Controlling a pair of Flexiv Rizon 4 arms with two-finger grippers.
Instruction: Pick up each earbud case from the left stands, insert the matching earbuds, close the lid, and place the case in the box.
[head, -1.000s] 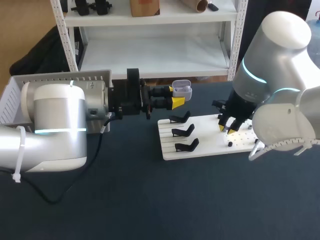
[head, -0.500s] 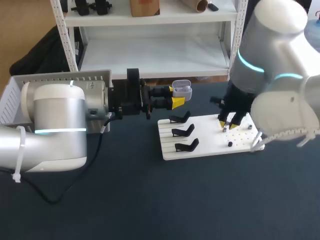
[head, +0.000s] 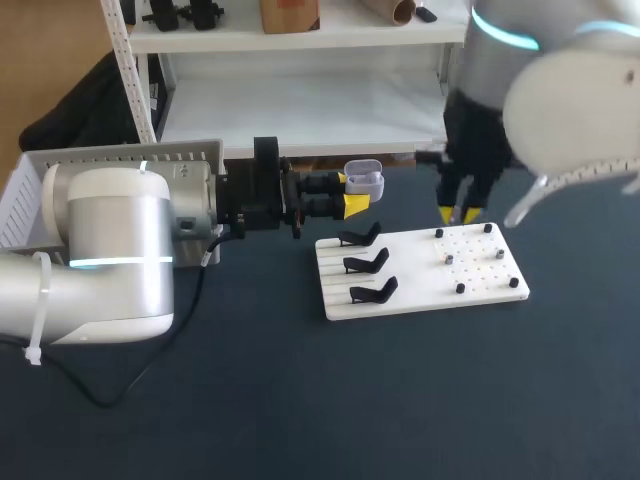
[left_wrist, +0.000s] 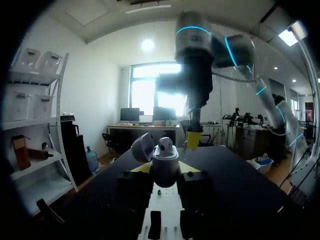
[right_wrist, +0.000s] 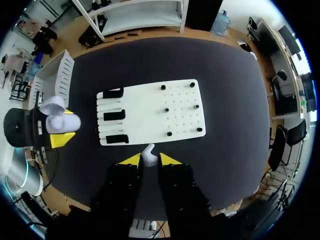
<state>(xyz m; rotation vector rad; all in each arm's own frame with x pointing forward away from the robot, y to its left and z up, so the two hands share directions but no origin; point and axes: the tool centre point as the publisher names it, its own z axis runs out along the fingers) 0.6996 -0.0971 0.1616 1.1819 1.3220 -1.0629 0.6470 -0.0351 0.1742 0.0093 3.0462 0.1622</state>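
Observation:
My left gripper (head: 355, 192) is shut on a white earbud case (head: 366, 181) with its lid open, held in the air behind the white board (head: 420, 290). In the left wrist view the earbud case (left_wrist: 165, 159) sits between the yellow tips of the left gripper (left_wrist: 164, 172), lid tilted back. My right gripper (head: 460, 213) hangs above the board's far right part. In the right wrist view the right gripper (right_wrist: 150, 160) is shut on a small white earbud (right_wrist: 148, 151), high over the white board (right_wrist: 150, 95). Three black stands (head: 365, 262) on the board's left side are bare.
Several small dark pegs (head: 460, 288) stand on the dotted right half of the board. A white slatted crate (head: 25, 195) sits at the far left behind my left arm. Dark blue table (head: 320, 400) lies open in front of the board.
My right gripper has lifted off the board's right part and moved up and back, with the earbud between its tips. The left arm and the case have not moved.

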